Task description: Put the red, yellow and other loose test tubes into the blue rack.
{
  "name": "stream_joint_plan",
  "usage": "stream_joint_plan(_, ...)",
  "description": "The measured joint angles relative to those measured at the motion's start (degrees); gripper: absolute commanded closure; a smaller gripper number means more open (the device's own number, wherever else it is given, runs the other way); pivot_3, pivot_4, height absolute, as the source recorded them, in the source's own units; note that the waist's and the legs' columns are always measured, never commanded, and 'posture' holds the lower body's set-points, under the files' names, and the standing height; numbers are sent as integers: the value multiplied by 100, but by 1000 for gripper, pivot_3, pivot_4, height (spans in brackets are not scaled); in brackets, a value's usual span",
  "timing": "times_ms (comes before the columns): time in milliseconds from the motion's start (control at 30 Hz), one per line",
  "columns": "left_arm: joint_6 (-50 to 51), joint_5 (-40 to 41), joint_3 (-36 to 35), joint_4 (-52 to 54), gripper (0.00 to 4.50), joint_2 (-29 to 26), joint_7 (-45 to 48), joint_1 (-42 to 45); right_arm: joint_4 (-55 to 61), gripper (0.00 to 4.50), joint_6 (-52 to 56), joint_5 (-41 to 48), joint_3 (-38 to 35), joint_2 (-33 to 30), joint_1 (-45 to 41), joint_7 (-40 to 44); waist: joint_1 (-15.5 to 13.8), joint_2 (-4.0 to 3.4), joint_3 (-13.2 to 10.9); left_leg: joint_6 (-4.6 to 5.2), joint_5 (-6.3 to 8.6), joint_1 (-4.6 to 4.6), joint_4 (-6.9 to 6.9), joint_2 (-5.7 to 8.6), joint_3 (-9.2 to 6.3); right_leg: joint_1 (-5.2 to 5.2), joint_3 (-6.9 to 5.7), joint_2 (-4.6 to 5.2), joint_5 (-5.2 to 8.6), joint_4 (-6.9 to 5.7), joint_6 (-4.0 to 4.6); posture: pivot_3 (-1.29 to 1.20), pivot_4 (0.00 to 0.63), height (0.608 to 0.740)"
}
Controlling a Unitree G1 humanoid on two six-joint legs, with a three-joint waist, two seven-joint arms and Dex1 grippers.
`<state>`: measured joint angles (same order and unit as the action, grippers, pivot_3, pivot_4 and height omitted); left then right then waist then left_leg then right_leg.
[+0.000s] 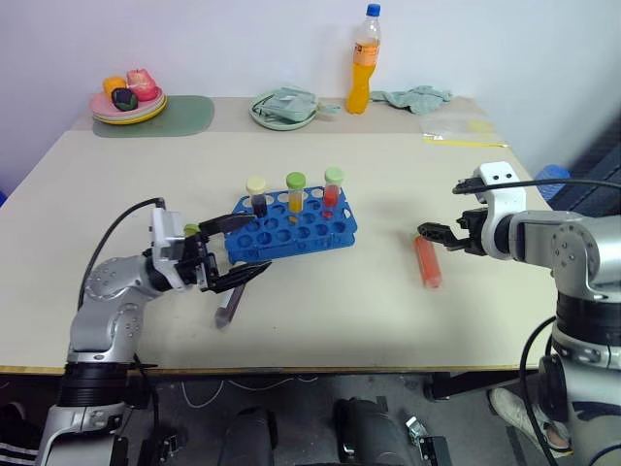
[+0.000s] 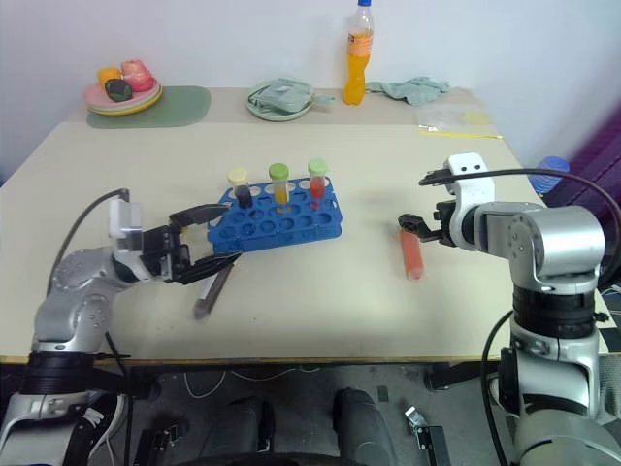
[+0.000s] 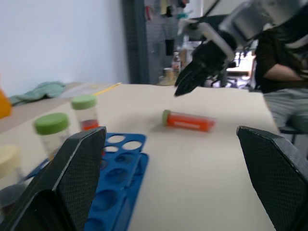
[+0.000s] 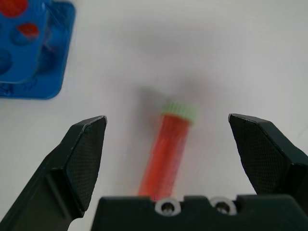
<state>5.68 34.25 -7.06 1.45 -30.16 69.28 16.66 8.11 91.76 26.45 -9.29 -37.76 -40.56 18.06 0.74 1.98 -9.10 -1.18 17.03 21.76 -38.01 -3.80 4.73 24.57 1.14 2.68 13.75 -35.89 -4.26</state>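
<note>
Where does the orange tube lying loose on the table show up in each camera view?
Left eye view: orange tube lies right of centre, just below the open right gripper.
Right eye view: right of centre, right of the blue rack.
Left wrist view: centre, lying on its side, beyond the rack.
Right wrist view: centre, between that gripper's open fingers.
Shared landmark: the blue rack.

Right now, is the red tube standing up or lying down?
Lying down. The red tube lies flat on the table, outside the rack, under the open right gripper.
</note>
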Motion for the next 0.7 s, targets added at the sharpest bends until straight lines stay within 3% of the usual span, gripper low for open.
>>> stream_joint_plan(333,124,23,65,614,33,16,-226,-344,-2099,0,40,957,612,64,-954,-1722,47,-5,1,2,-1,35,-3,2,-2,33,4,-5,-3,-1,-6,0,150,740)
stream_joint_plan(700,265,132,-93,1266,33,-120,-605,-932,-3303,0,41,1326,928,410,-1505,-2391,26,-7,1,2,-1,52,-4,2,-2,40,3,-2,-4,7,-7,0,150,740)
